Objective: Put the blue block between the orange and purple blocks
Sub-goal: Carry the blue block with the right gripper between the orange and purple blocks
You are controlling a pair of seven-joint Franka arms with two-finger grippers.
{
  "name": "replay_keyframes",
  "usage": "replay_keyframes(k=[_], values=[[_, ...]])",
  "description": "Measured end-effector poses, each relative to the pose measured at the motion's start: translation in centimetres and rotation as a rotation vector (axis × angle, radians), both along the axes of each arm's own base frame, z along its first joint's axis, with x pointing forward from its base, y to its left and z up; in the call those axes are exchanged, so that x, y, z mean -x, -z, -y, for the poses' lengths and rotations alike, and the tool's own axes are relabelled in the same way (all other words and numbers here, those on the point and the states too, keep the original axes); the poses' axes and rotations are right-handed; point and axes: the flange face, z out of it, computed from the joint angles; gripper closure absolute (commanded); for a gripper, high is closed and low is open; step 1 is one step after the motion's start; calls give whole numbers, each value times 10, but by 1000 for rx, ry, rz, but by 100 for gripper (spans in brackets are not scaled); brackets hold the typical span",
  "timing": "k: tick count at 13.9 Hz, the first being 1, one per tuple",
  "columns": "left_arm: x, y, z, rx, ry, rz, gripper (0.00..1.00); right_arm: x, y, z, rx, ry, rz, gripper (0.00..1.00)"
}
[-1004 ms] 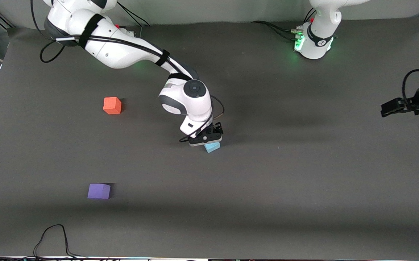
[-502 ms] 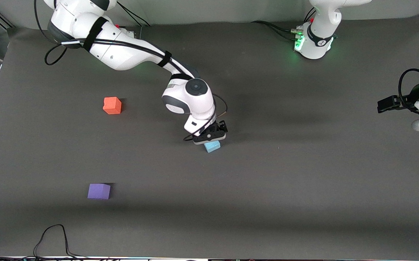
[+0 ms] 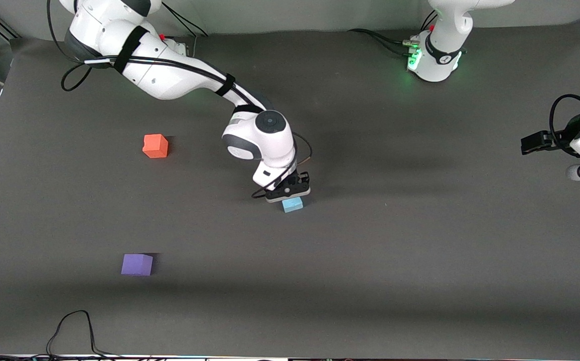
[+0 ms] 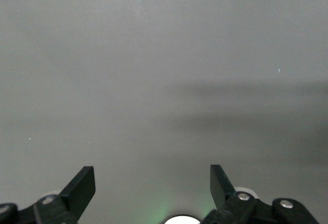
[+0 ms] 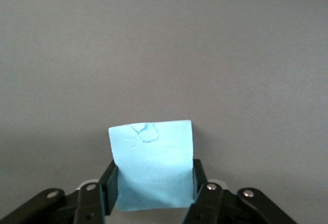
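1. The right gripper (image 3: 290, 196) is clamped on the blue block (image 3: 293, 204) near the table's middle; its fingers (image 5: 108, 182) press two opposite faces of the block, and the gripper body hides part of the block in the front view.
2. The orange block (image 3: 155, 146) and purple block (image 3: 137, 264) sit well apart toward the right arm's end, purple nearer the camera.
3. The left gripper (image 4: 152, 188), partly cut off at the front view's edge, waits with fingers spread wide and empty.
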Motion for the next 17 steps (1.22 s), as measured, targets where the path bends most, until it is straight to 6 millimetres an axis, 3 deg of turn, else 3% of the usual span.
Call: replay_keyframes(k=[2, 5, 7, 9, 12, 14, 17], values=[[1, 0, -2, -1, -4, -7, 0, -15, -17, 12, -13, 59, -7, 77], [1, 1, -5, -1, -6, -9, 0, -33, -81, 39, -14, 121, -51, 77], [1, 1, -5, -1, -6, -10, 0, -43, -121, 85, 7, 138, -78, 75], [2, 1, -5, -1, -5, -13, 0, -55, -140, 158, 37, 162, -99, 74], [3, 2, -2, 0, -1, -22, 0, -55, -149, 266, 96, 218, -108, 74], [3, 2, -1, 0, 1, -24, 0, -46, -146, 310, 112, 266, -102, 72], [3, 1, -1, -1, 1, -22, 0, -36, -120, 362, 116, 257, -91, 71]])
